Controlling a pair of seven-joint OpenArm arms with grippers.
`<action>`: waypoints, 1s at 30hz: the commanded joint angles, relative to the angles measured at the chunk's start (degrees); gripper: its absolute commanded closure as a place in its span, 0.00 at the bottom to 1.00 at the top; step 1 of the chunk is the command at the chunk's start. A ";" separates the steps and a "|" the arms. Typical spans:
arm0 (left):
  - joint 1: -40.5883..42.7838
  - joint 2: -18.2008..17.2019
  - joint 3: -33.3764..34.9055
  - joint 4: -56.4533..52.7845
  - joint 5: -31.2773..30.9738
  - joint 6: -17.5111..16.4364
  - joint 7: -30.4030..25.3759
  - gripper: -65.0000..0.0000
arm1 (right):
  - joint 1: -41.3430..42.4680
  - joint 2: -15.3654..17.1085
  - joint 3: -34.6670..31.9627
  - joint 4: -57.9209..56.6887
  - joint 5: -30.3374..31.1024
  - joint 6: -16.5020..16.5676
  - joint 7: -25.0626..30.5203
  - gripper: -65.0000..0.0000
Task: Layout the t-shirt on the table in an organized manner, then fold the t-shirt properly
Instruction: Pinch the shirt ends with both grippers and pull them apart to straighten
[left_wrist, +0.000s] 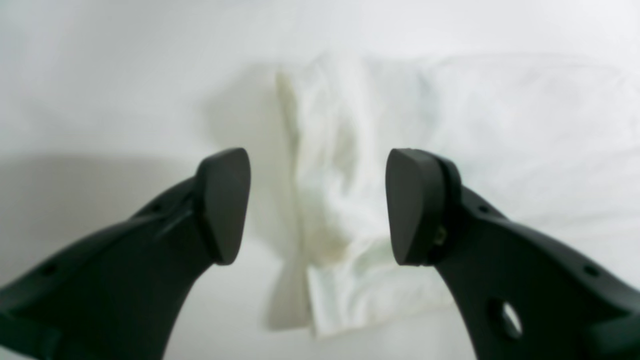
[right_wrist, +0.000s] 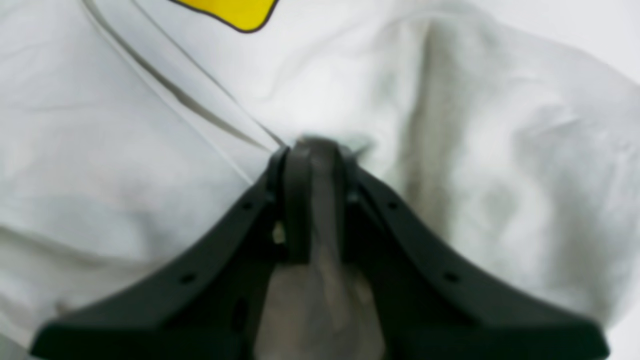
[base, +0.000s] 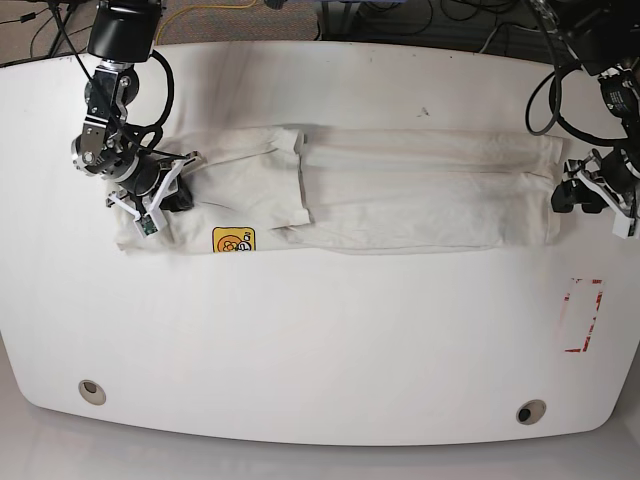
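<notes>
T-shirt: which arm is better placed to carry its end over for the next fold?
Probably the right: the right gripper is shut on the t-shirt. The left gripper is open, holding nothing, at the other end.

fingers (left_wrist: 222, 205): matte black plastic, curved, ending in flat rounded pads
finger bodies: small round holes along them
arm links (base: 103, 95): black housings
wrists: white brackets
cables (base: 545, 95): black, looped beside both arms
</notes>
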 joint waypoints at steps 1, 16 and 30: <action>-0.52 -1.65 -0.40 -2.76 -3.13 -0.10 -0.72 0.37 | -0.30 0.69 0.02 -0.14 -3.57 -0.95 -3.82 0.89; -1.22 -1.30 5.22 -5.57 -2.69 -0.10 -1.87 0.38 | -0.57 0.96 0.02 3.28 0.74 -0.95 -5.49 0.89; -2.28 -1.39 11.82 -13.31 -3.04 -0.10 -7.14 0.38 | -0.48 0.87 0.02 5.04 1.26 -0.95 -6.54 0.89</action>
